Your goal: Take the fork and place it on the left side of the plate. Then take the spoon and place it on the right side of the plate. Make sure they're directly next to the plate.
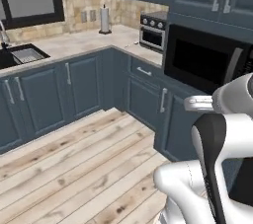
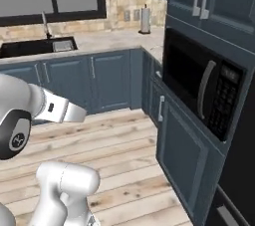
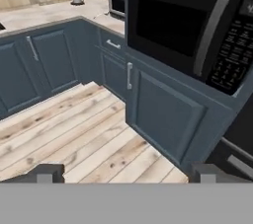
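The pincer (image 3: 121, 173) stands wide open in the hand view, its two dark fingertips (image 3: 47, 172) set far apart at the bottom with nothing between them and nothing touching them. It hangs above the pale wooden floor (image 3: 74, 134), facing a black built-in microwave (image 3: 188, 30) set in dark blue cabinets (image 3: 165, 114). Far off, the pale tabletop (image 1: 74, 43) carries a paper towel roll (image 1: 104, 19), with a sink (image 1: 22, 55) at its left. Where the fork, spoon and plate lie cannot be told.
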You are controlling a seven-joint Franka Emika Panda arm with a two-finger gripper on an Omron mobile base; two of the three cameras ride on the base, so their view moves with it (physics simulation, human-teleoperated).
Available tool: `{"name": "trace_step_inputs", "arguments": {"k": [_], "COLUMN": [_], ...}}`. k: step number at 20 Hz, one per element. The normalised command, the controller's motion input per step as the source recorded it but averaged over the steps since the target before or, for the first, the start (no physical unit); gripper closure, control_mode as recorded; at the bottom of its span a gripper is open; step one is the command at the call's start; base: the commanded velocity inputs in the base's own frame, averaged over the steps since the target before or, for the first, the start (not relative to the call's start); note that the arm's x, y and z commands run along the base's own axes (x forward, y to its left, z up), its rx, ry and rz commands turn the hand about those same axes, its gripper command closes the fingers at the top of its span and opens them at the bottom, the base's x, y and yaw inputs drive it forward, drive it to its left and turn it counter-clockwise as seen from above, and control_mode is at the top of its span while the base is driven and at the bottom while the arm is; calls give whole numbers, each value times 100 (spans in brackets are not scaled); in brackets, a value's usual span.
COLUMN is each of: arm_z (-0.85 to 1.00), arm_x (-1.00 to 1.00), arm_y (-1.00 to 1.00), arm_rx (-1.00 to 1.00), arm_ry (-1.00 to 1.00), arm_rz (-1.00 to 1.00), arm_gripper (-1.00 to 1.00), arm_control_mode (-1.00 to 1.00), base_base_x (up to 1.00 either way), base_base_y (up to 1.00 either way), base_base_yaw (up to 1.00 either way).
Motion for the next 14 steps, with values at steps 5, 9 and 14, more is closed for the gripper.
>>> {"name": "trace_step_inputs", "arguments": {"k": [5, 9, 14], "arm_z": [0, 0, 0], "arm_x": [0, 0, 0], "arm_y": [0, 0, 0], "arm_rx": [0, 0, 0], "arm_ry": [0, 0, 0], "arm_rz": [0, 0, 0], "arm_gripper": [-100, -100, -100], "arm_control_mode": [100, 100, 100], "base_base_x": [100, 100, 100], "base_base_y": [69, 75, 76], "base_base_yaw": [-35, -31, -29]}}
